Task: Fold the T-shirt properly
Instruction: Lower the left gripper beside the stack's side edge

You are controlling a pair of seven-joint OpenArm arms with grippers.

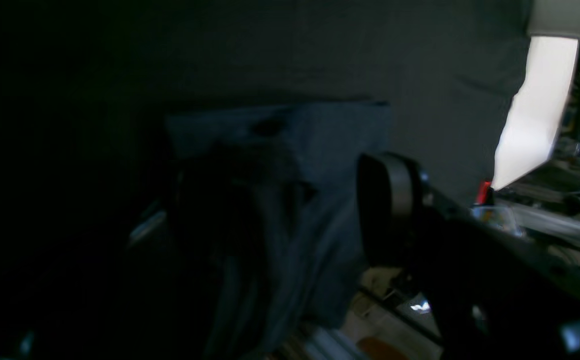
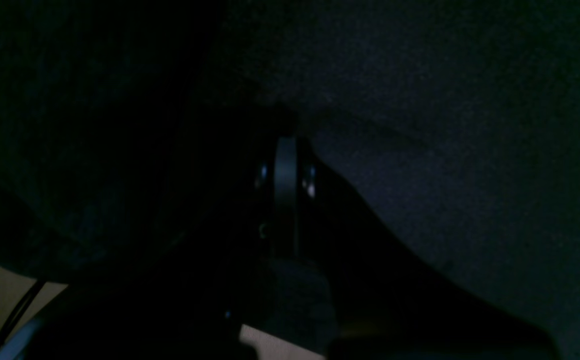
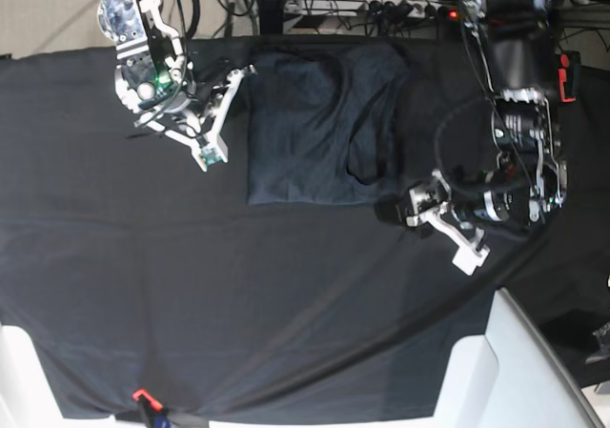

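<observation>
The T-shirt (image 3: 319,128) lies in a rough rectangle on the black cloth, with a loose fold down its right side. My left gripper (image 3: 405,209) sits at the shirt's near right corner. In the left wrist view its jaws (image 1: 295,210) stand apart, open, and the bluish-grey T-shirt (image 1: 330,145) shows in the gap and beyond. My right gripper (image 3: 238,73) is at the shirt's far left corner. Its fingers (image 2: 286,170) are pressed together, shut. That view is too dark to tell whether any cloth is pinched.
The black table cloth (image 3: 191,285) covers the whole table. A red clamp (image 3: 141,396) holds its near edge. A white panel (image 3: 524,361) stands at the near right corner. Cables and a power strip (image 3: 381,9) run along the far edge.
</observation>
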